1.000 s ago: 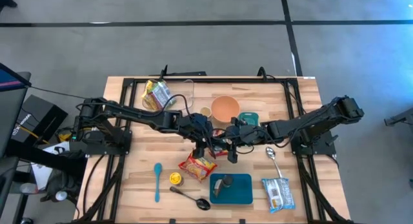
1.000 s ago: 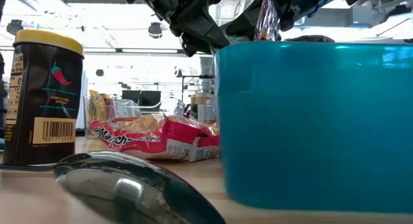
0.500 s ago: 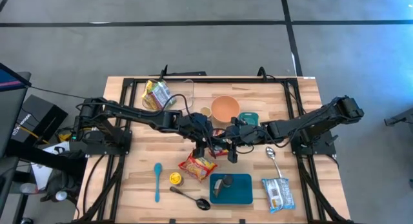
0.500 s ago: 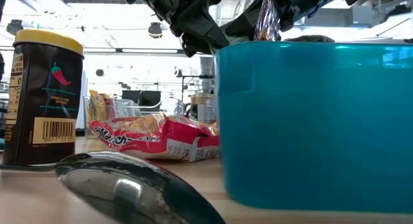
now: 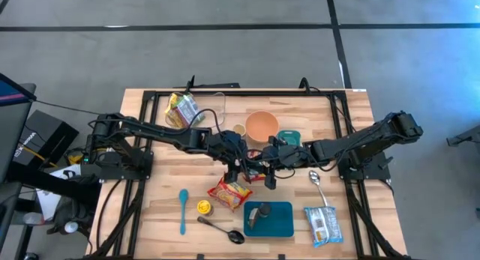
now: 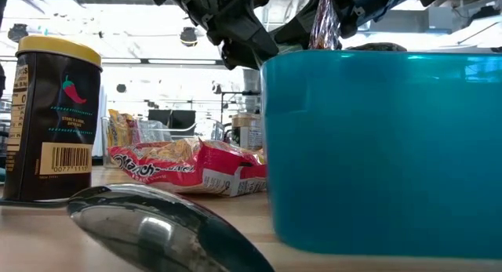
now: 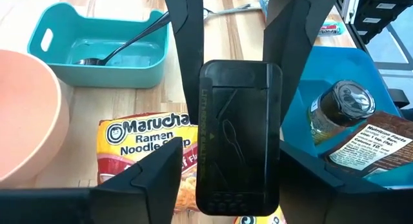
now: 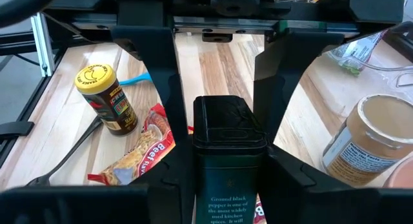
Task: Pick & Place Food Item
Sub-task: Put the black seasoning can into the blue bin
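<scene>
- Black rectangular tin labelled ground black pepper (image 8: 226, 166) is held above the tabletop (image 5: 157, 177), over the middle of it, just behind the red Maruchan ramen noodle packet (image 5: 230, 192).
- Right claw (image 5: 264, 173) is clenched on the tin, one dark finger (image 8: 158, 101) against each long side. It reaches in from the right of the ramen packet.
- Left claw (image 5: 241, 170) meets the tin from the opposite side, directly behind the ramen packet. The tin stands between its two sides in the left wrist view, but it has let go.
- Dark spice jar with a yellow lid (image 5: 203, 207) stands just left of the ramen packet, towards the front.
- Teal rectangular plastic tray (image 5: 281, 224) lies just right of the ramen packet and nearer the front edge. It carries a small dark glass jar with a metal lid (image 5: 262, 212).
- Orange round bowl (image 5: 262, 125) sits well behind the ramen packet, with a small teal bin (image 5: 289, 137) beside it.
- Light blue plastic spoon (image 5: 183, 209) lies left of the ramen packet, beyond the spice jar.
- Shiny metal spoon (image 5: 318, 183) lies right of the ramen packet, past the tray's corner.
</scene>
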You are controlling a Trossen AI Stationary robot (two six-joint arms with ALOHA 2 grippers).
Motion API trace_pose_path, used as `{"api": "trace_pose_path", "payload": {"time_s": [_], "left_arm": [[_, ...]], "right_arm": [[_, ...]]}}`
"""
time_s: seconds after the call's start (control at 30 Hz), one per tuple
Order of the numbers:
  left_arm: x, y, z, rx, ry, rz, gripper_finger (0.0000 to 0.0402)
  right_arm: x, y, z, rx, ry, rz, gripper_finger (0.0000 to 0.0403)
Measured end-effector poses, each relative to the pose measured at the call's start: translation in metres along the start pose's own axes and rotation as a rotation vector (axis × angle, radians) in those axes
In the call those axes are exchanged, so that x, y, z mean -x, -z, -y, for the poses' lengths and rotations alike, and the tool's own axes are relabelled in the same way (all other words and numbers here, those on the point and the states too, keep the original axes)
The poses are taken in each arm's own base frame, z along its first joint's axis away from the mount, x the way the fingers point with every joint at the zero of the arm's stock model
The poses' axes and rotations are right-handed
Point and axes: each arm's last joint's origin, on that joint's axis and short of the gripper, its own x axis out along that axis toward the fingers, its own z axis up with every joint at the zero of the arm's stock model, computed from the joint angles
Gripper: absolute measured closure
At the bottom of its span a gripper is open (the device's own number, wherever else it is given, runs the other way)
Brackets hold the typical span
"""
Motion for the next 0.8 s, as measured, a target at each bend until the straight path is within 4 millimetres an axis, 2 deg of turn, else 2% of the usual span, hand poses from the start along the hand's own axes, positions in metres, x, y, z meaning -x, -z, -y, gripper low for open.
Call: {"api": "trace_pose_path", "payload": {"time_s": [0.17,0.43,0.67,0.8], "left_arm": [[0.000,0.000,0.000,0.000,0.000,-0.002,0.0169],[0.001,0.002,0.000,-0.002,-0.002,-0.019,0.0165],[0.025,-0.005,0.002,-0.027,-0.001,-0.001,0.0165],[0.037,-0.007,0.004,-0.028,0.000,0.012,0.0165]], "right_arm": [[0.000,0.000,0.000,0.000,0.001,-0.005,0.0285],[0.000,0.002,0.000,0.005,0.003,-0.022,0.0285],[0.005,0.002,-0.004,0.015,-0.006,-0.028,0.0285],[0.015,0.002,-0.009,0.026,0.008,-0.031,0.0285]]}}
